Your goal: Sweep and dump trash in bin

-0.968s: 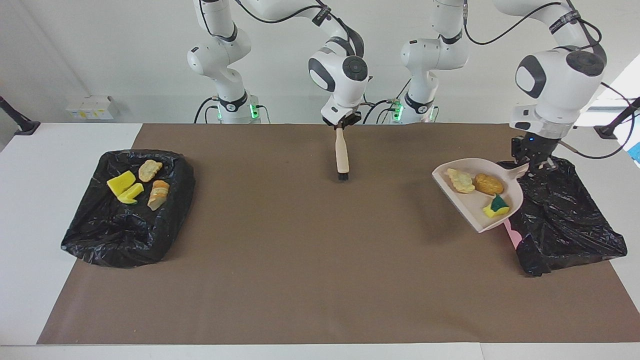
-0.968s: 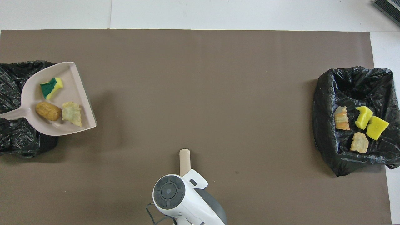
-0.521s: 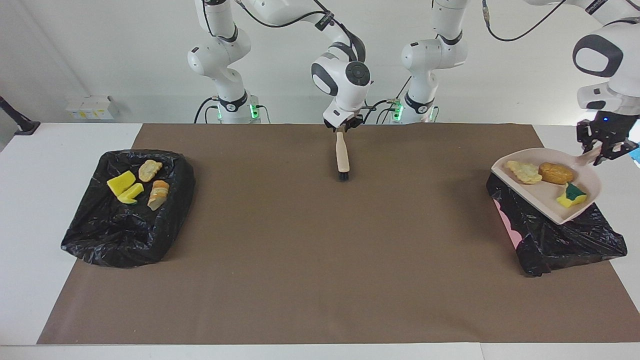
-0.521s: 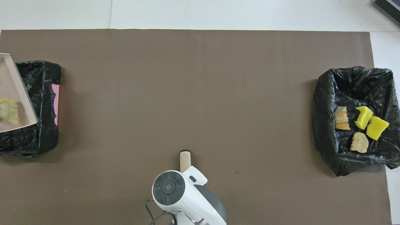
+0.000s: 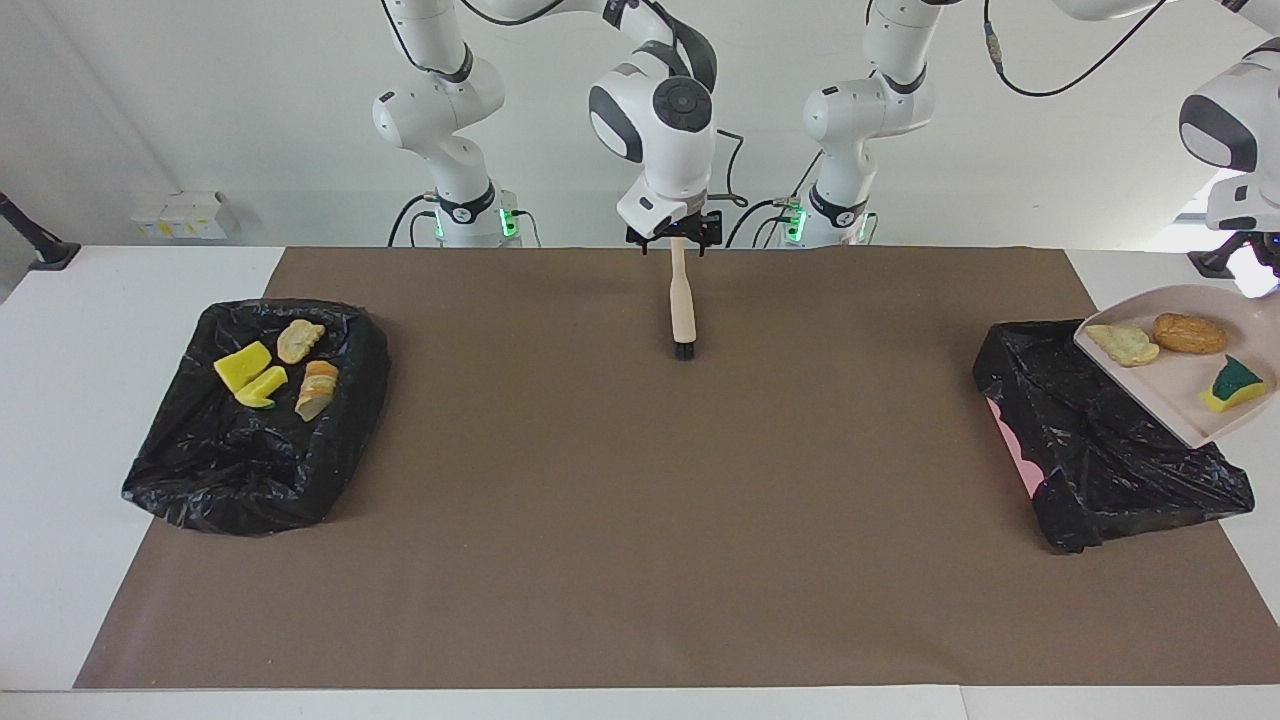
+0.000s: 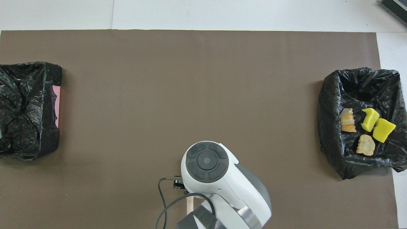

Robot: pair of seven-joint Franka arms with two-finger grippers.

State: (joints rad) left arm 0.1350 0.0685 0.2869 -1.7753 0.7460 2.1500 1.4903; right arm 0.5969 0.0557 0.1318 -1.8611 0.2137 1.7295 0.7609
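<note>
Now the load is up in the air. The beige dustpan (image 5: 1165, 395) hangs over the end of the black-lined bin (image 5: 1090, 440) at the left arm's end of the table, carrying three pieces of trash: a pale lump (image 5: 1122, 343), an orange-brown bun (image 5: 1188, 333) and a green-and-yellow sponge (image 5: 1236, 384). Its handle runs toward the left gripper (image 5: 1262, 262), which is clamped on it.

What the dump turns on, as I judge it, is the pan's open lip. It faces the table's middle, and the bin's hollow lies below it on that side, so tipping the lip down should slide the pieces in.

The right gripper (image 5: 674, 236) waits over the brown mat (image 5: 640, 520), open above the brush (image 5: 683, 305), which stands bristles down. Four more pieces already lie in the other bin (image 5: 250, 470) at the right arm's end.
</note>
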